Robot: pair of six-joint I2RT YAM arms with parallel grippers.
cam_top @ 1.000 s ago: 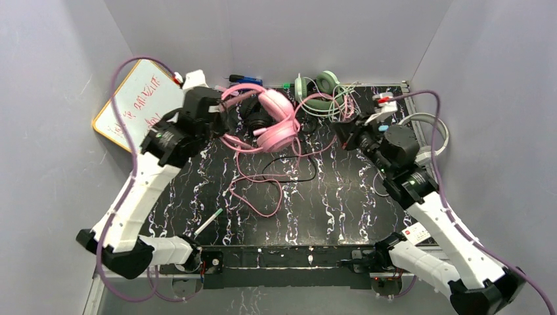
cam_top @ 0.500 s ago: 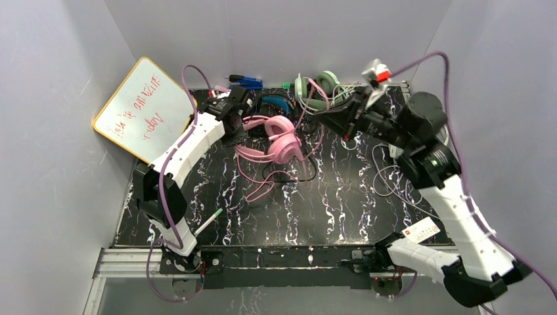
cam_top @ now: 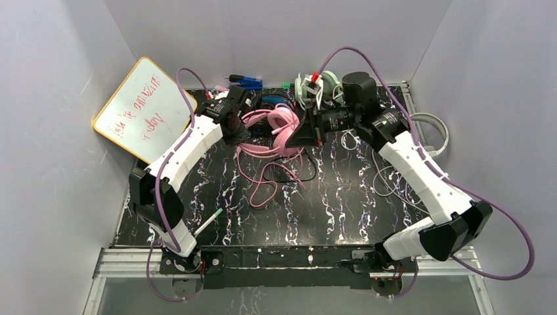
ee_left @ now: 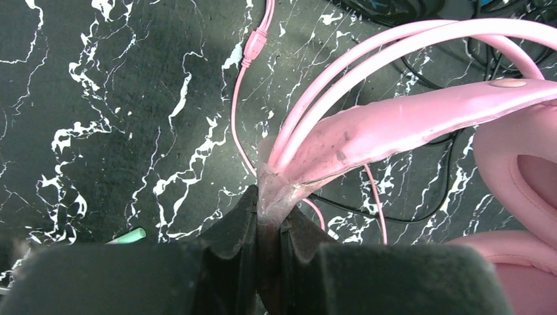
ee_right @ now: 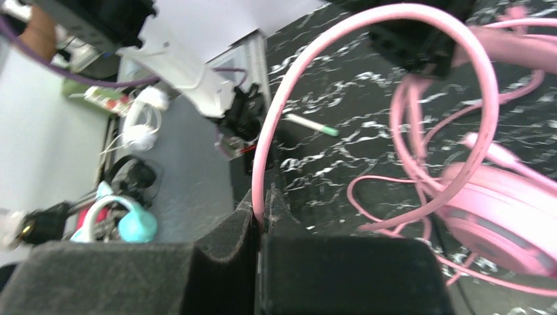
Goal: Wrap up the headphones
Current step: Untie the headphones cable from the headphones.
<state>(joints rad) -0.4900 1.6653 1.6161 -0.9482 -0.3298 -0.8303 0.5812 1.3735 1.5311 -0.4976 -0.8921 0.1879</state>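
Note:
The pink headphones [cam_top: 274,128] sit at the back middle of the black marbled table, their pink cord [cam_top: 263,178] trailing forward in loose loops. My left gripper [cam_top: 234,133] is shut on the left end of the pink headband [ee_left: 407,118], which is pinched between the jaws of the left gripper [ee_left: 268,201]. My right gripper [cam_top: 304,135] is just right of the cups, and the right gripper [ee_right: 261,198] is shut on the pink cord [ee_right: 277,111], which arcs up and over toward a pink cup [ee_right: 506,216]. Black-and-blue headphones [cam_top: 272,102] lie behind the pink ones.
A pale green headset [cam_top: 323,84] with tangled cords lies at the back. White headphones [cam_top: 435,131] rest off the table's right edge. A whiteboard [cam_top: 140,107] leans at the left. A green-tipped pen [cam_top: 208,222] lies front left. A black cord [cam_top: 295,174] crosses the pink loops.
The right arm has swung left to the pink cups, carrying the cord with it. The left arm has come down. The headphones shifted slightly right.

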